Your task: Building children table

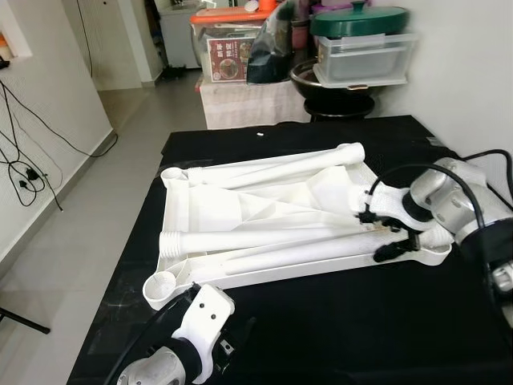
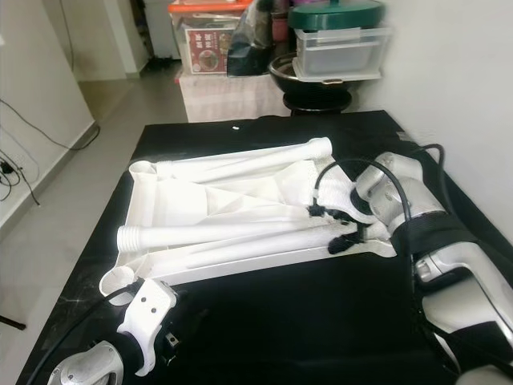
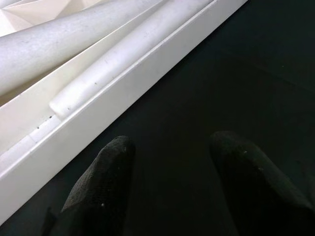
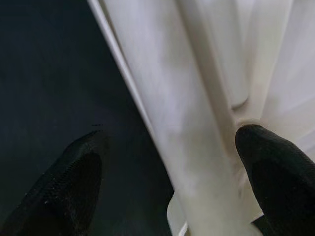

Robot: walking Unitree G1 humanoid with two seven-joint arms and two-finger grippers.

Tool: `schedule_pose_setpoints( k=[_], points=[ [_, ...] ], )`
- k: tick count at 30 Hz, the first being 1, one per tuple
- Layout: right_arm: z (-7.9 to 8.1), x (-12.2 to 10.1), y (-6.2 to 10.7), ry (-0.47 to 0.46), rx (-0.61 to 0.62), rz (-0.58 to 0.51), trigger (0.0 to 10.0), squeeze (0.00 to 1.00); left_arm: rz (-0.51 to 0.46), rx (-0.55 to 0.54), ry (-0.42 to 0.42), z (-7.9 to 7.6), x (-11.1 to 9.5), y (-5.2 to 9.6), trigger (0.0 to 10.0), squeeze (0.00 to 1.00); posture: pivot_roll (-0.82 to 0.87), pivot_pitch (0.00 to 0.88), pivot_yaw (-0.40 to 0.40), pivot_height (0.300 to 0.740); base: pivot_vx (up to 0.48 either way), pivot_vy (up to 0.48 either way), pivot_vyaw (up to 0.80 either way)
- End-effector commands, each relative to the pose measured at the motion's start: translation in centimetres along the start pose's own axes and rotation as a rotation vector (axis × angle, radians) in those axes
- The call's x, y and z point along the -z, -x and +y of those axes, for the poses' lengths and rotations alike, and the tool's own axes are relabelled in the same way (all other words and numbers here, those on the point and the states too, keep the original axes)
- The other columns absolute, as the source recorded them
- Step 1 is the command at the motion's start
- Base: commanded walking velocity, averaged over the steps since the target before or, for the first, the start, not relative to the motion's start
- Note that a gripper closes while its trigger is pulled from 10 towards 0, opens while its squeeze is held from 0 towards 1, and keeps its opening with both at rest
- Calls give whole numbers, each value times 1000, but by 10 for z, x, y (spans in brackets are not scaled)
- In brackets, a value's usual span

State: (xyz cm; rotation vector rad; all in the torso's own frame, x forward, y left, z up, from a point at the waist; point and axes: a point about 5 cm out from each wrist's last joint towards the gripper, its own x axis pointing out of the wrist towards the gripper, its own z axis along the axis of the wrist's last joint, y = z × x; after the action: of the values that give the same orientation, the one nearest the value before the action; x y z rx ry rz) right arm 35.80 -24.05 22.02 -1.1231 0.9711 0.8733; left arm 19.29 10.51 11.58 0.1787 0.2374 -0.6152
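Left gripper [image 1: 232, 341]: one, low at the near left of the surface, just beside the tabletop's near edge; jaws released, nothing between the fingers [image 3: 98, 182].
Surface [image 1: 337, 321]: one, black, carrying the table parts.
Tabletop [image 1: 240, 212]: one, white plastic, lying underside up across the middle of the surface; round corner sockets visible, one at the near left corner [image 1: 160, 287].
Legs: four white tubes counted, lying lengthwise on the upturned tabletop; two along the far edge [image 1: 280, 164], two side by side near the front edge [image 1: 264, 239] [image 1: 296, 257].
Right gripper [image 1: 383, 233]: one, at the right end of the tabletop; jaws released, spread either side of a leg end and the rim, fingers [image 4: 275, 167] not clenched.
Background: clear storage boxes and one green lid [image 1: 358, 20] beyond the far edge.
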Motion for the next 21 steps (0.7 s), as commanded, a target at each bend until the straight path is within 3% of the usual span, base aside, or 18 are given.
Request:
schedule_pose_setpoints(
  k=[1, 13, 14, 15, 16, 21],
  points=[
    [-3, 4, -1, 5, 2, 65, 10000, 0, 29, 6, -19, 0, 1, 4, 10000, 0, -3, 15, 5, 740, 0, 0, 0],
    [-4, 13, -8, 29, 10, 168, 10000, 0, 33, 6, -25, -1, 0, 5, 10000, 0, -5, 21, 0, 740, 0, 0, 0],
    [-3, 16, -9, 55, 8, 209, 6157, 0, 34, 5, -27, -2, -1, 5, 10000, 0, -7, 22, -4, 740, 0, 0, 0],
    [-3, 19, -10, 79, 6, 236, 1176, 0, 35, 2, -28, -2, -1, 5, 10000, 0, -7, 22, -4, 740, 0, 0, 0],
    [-3, 20, -11, 94, 4, 251, 0, 0, 35, 1, -29, -2, -1, 5, 10000, 0, -9, 21, -7, 740, 0, 0, 0],
    [-3, 20, -11, 112, -3, 252, 0, 0, 37, -2, -36, -2, -2, 4, 10000, 0, -11, 17, -9, 740, 0, 0, 0]
  ],
)
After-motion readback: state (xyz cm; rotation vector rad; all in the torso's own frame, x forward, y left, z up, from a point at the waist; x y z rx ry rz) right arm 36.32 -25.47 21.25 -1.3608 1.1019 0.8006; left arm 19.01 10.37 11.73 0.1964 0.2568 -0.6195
